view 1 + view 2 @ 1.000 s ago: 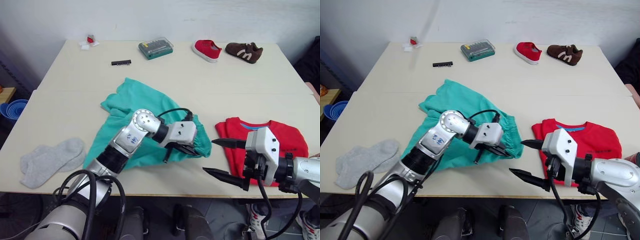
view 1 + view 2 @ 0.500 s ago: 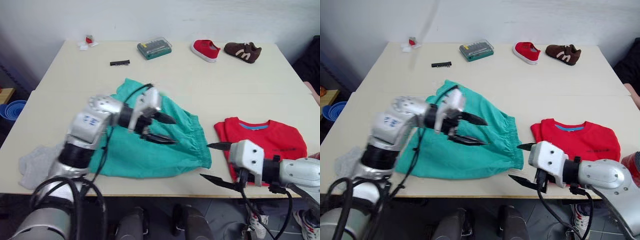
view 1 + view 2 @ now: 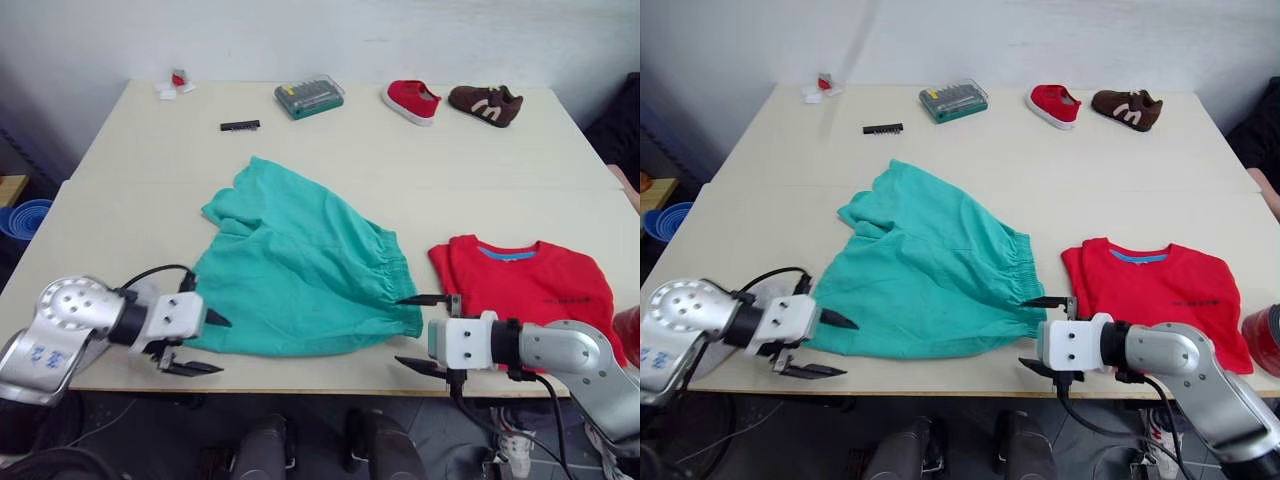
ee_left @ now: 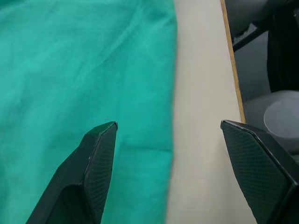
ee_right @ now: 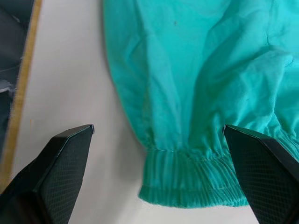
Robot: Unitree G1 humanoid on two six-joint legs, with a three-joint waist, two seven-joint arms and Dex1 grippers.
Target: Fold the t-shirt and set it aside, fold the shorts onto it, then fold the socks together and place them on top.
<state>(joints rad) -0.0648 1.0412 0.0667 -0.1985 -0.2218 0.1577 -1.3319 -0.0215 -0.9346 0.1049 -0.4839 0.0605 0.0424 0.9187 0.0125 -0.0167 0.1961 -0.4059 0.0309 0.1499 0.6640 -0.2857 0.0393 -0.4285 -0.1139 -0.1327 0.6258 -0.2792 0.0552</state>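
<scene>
The teal shorts (image 3: 300, 270) lie spread flat in the middle of the table, their gathered waistband (image 5: 196, 186) toward the right. Over the near left corner of the shorts, by the table's front edge, my left gripper (image 3: 226, 346) stands open and holds nothing; the left wrist view has its fingers (image 4: 100, 154) over the hem. At the waistband's near corner my right gripper (image 3: 398, 330) is open and empty. The red t-shirt (image 3: 530, 295) lies folded at the right. My left arm hides the socks.
Along the far edge lie a red shoe (image 3: 413, 99), a brown shoe (image 3: 487, 103), a green bit case (image 3: 311, 96) and a black bit strip (image 3: 240, 125). Blue bowls (image 3: 25, 217) stand off the table's left side. A red object (image 3: 1265, 340) sits at the far right.
My left gripper let go of the shorts' waistband, opened and swung back to the near left corner. The shorts now lie spread flat. My right gripper moved down to the waistband.
</scene>
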